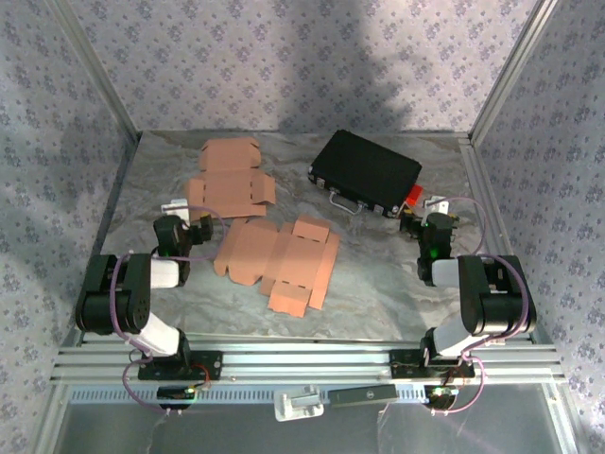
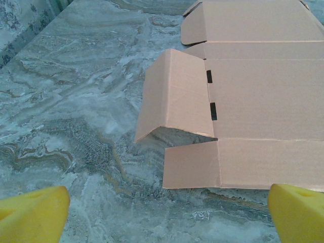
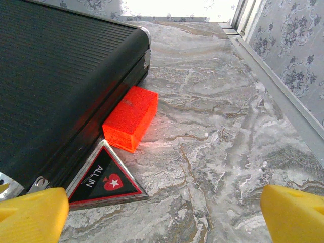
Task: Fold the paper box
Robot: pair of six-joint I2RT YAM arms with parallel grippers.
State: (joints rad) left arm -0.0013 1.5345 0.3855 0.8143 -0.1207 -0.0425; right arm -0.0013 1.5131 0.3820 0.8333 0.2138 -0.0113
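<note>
Two brown paper box blanks lie unfolded on the marble table. One blank (image 1: 230,180) is at the back left and the other (image 1: 279,260) is in the middle. My left gripper (image 1: 189,216) hovers between them at the left, open and holding nothing. In the left wrist view the blank (image 2: 258,101) lies ahead and to the right, one side flap (image 2: 174,96) bent upward, beyond my open left gripper (image 2: 167,216). My right gripper (image 1: 427,210) stands open at the right, far from both blanks, and nothing sits between the yellow fingers (image 3: 33,215).
A black ribbed case (image 1: 366,172) lies at the back right. An orange block (image 3: 130,118) and a triangular "ALL IN" badge (image 3: 105,178) rest against its near corner, just ahead of my right gripper (image 3: 164,216). Metal frame rails and patterned walls border the table.
</note>
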